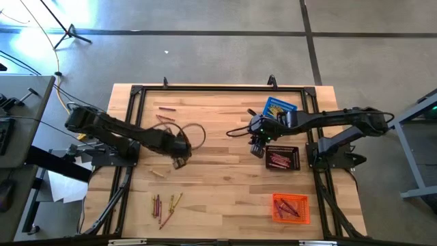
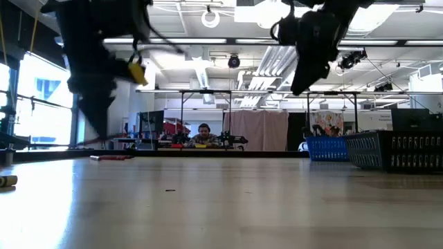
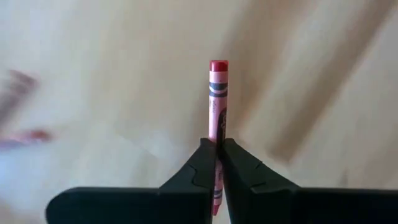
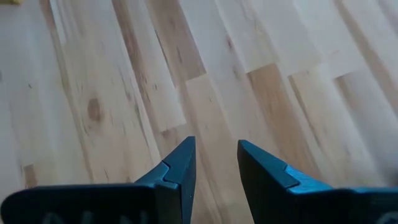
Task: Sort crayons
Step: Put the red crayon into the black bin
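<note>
We see the left pincer clenched on a red crayon, whose tip sticks out past the two dark fingers above the pale wooden worktop. Taking the black basket as our landmark, this pincer sits well to its left, about level with it. The right pincer stands released, a gap between its fingers and nothing in it, over bare wood; from above it is just beside the black basket's left edge. Reddish crayons lie in that basket. Below it stands an orange basket with more crayons inside, and just above it a blue one. Far to its lower left, a loose cluster of crayons lies on the worktop.
</note>
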Tool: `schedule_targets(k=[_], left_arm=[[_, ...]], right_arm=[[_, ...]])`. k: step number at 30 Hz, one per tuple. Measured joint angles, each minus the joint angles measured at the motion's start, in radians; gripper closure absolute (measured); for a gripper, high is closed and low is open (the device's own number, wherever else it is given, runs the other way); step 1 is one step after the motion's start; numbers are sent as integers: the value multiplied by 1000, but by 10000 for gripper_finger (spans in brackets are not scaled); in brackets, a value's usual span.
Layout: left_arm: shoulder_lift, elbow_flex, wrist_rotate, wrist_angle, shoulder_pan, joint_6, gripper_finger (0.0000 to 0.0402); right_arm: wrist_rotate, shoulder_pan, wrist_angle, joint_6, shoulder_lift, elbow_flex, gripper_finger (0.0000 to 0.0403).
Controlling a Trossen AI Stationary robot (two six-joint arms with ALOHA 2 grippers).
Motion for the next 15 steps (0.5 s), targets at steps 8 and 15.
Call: schedule_targets(k=[8,15], left_arm=[[-161,28,-317,275,62,31,400],[-196,28,-439,650,63,232,401]], right_arm=[[211,-10,183,-50,-6,45,298],[184,-58,640,-123,-5,-33,298]])
